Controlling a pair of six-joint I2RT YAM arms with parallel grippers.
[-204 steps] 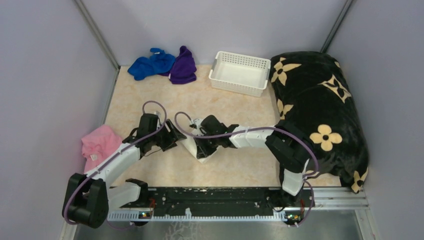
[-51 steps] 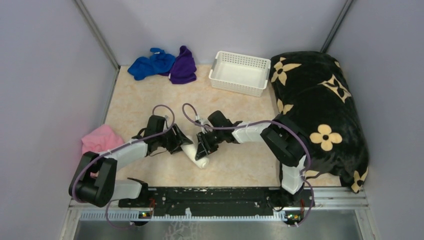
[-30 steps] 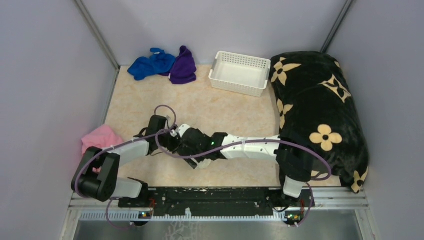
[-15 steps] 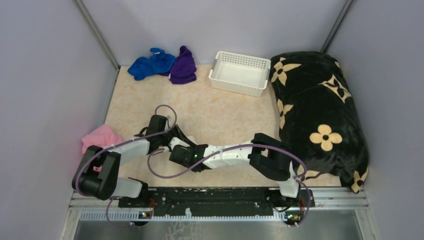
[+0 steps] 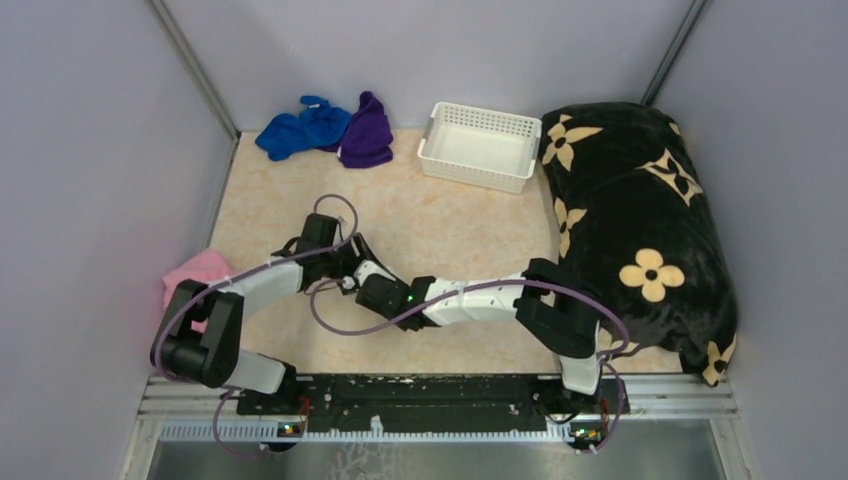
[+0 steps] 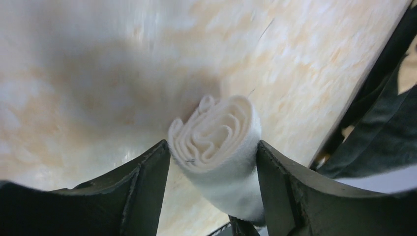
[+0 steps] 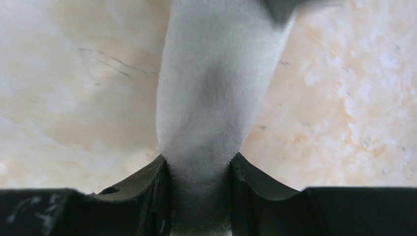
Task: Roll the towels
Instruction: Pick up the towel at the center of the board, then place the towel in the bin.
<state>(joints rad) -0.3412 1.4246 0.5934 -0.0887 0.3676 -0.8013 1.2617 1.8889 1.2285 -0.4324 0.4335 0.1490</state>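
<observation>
The cream-white towel roll is found near the front-left part of the table, lifted slightly above it or resting on it; which one cannot be told. It is judged light, soft and easy to squash, and its coil can spring open if it is pinched at one layer only. A hold across the middle of the whole roll is therefore thought best.

The right gripper is closed on the roll, with the cloth squeezed narrower between the jaws. The left gripper stands around one end of the roll, both jaws just beside the cloth; whether they press it cannot be told.

The spiral of layers at the end is shown only by the left wrist view. In the top view the roll is almost hidden under the two wrists, but the blue towel and the purple towel are seen unrolled at the far-left corner.
</observation>
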